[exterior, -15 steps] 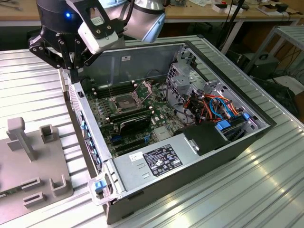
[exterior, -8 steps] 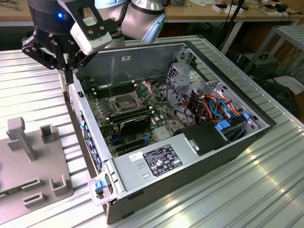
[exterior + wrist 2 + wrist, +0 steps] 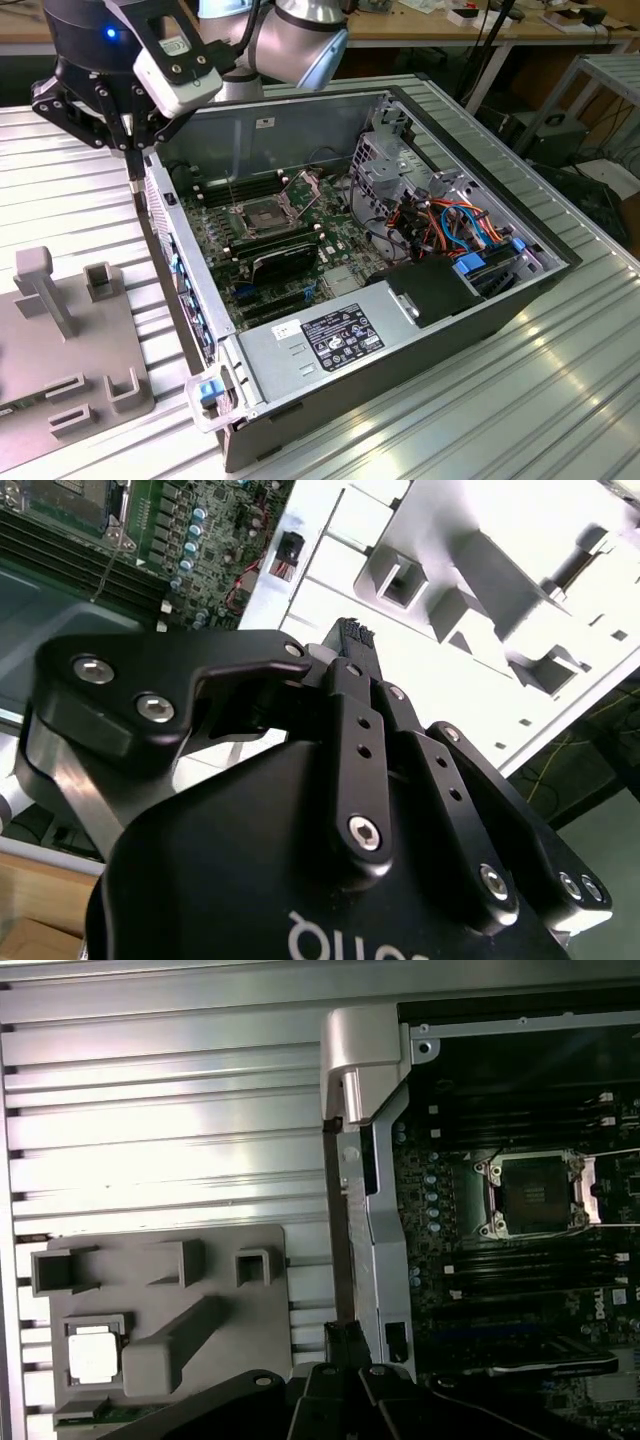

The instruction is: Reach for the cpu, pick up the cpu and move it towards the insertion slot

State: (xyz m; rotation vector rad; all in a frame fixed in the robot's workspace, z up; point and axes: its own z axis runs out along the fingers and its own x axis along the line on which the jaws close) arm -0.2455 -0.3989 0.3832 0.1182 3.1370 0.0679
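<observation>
The cpu (image 3: 93,1352) is a pale silvery square lying in a recess of the grey fixture plate (image 3: 200,1270), outside the computer case. The insertion slot (image 3: 535,1195) is a metal-framed socket with a dark centre on the motherboard; it appears as the insertion slot (image 3: 262,215) in the exterior view. My gripper (image 3: 137,185) hangs over the case's side wall, between fixture and motherboard. In both wrist views the gripper (image 3: 347,1332) (image 3: 350,635) has its fingertips together, shut on nothing. It stands apart from the cpu.
The open computer case (image 3: 200,330) lies on a ribbed aluminium table (image 3: 520,400). Inside are long black memory slots (image 3: 250,190), a black block (image 3: 285,255), a power supply (image 3: 330,335) and cables (image 3: 450,220). Upright posts (image 3: 45,285) rise from the fixture.
</observation>
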